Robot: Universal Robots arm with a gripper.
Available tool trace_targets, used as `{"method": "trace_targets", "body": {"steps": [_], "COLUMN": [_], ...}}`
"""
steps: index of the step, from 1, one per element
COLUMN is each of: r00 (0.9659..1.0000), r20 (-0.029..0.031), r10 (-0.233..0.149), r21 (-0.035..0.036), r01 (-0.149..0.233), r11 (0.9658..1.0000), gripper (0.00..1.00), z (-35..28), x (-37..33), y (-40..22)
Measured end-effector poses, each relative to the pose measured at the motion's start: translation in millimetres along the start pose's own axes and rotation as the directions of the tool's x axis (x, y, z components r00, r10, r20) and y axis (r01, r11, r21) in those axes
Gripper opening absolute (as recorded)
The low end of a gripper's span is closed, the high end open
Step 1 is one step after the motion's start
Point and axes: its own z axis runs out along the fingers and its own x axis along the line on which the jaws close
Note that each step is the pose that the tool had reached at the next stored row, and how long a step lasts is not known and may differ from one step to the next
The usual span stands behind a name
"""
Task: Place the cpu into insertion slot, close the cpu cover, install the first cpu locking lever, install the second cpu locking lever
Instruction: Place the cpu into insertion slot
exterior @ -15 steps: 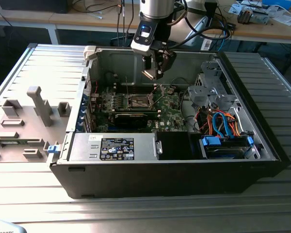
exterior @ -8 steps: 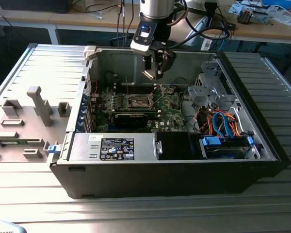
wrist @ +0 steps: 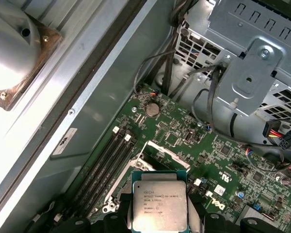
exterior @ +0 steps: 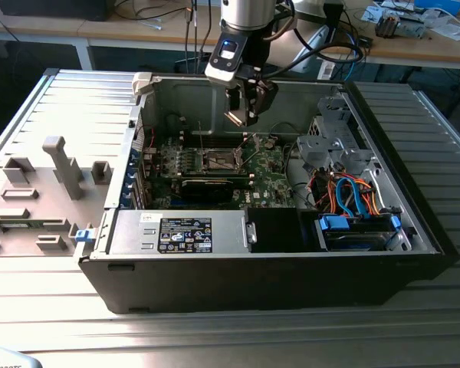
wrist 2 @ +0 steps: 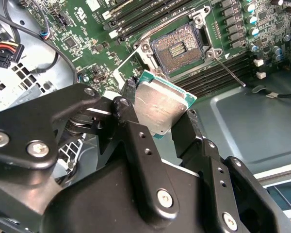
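Note:
My gripper [exterior: 241, 115] hangs inside the open computer case, above the green motherboard [exterior: 272, 172], and is shut on the cpu [wrist 2: 160, 104]. The cpu is a flat square chip with a silvery top and a green edge, clamped between the two black fingers [wrist 2: 131, 121]. In the first wrist view the cpu [wrist: 159, 204] faces the camera, print side up. The insertion slot [wrist 2: 177, 48] lies uncovered below and ahead of the chip, its gold contact field showing. In the exterior view the insertion slot [exterior: 221, 159] sits a little below the gripper. A thin locking lever [wrist 2: 230, 70] sticks out beside the slot.
The case [exterior: 291, 268] holds a power supply [exterior: 184, 234] at the front, a metal drive cage [exterior: 330, 138] and orange and blue cables [exterior: 345, 192] at the exterior view's right. Black memory slots [wrist: 106, 165] flank the socket. A grey fixture [exterior: 54, 176] stands outside the case.

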Motion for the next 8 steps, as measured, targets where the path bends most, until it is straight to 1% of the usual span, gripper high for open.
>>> {"method": "trace_targets", "body": {"steps": [8], "r00": [0.9998], "r20": [0.0017], "r10": [0.019], "r21": [-0.0004], "r01": [-0.019], "r11": [0.9998], "gripper": [0.54], "z": [0.2], "x": [0.0], "y": [0.0]}}
